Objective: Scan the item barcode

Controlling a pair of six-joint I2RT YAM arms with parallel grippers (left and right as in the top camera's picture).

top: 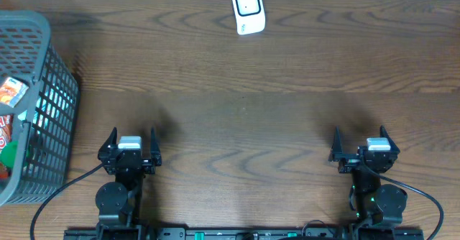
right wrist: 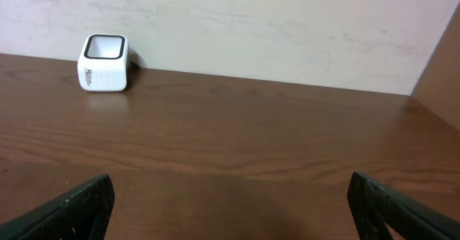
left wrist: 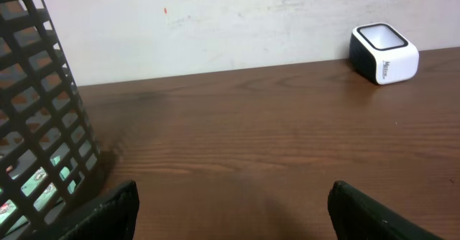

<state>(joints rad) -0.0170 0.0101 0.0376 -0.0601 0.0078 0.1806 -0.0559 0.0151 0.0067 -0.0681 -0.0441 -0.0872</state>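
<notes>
The dark fingers (left wrist: 108, 213) of the left gripper (top: 133, 134) sit closest, two blunt tips at the bottom corners of its wrist view. They are spread wide, with only bare wood between them. The right gripper (top: 359, 132) looks the same from its own camera: jaws wide apart, nothing held. Both are at the near edge of the brown wooden table (top: 244, 118), well apart, one on each side, pointing toward the far wall.

At the table's left edge stands a grey mesh basket (top: 56, 118), just beside the left arm. Inside it lie colourful packets (top: 12, 90). An orange-and-white one shows near the rim and something green lies lower down. I cannot make out a barcode on any of them. The packets are in the basket, not in either gripper.

The scanner (top: 249, 10), a small white box with a black-framed window, sits at the far edge of the table against the pale wall. It is roughly midway between the arms and well away from the basket.
</notes>
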